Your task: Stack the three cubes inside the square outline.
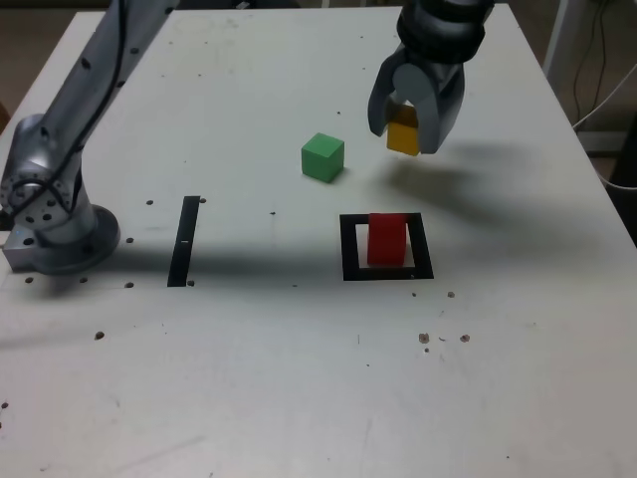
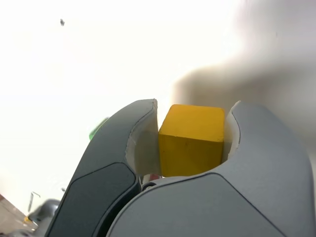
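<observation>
Holding the yellow cube [image 1: 403,134] tight between its two jaws, the end effector [image 1: 410,127] hangs above the white desk [image 1: 299,378] — the cube is off the desk, so it can go on top of another. The red cube [image 1: 387,240] sits inside the square outline [image 1: 350,247], ready to be the bottom block. The green cube [image 1: 322,157] waits nearby on the desk, apart from the others. No words or labels show anywhere.

Red cube [image 1: 387,239] in square outline [image 1: 350,247]; green cube [image 1: 322,157] apart.
</observation>
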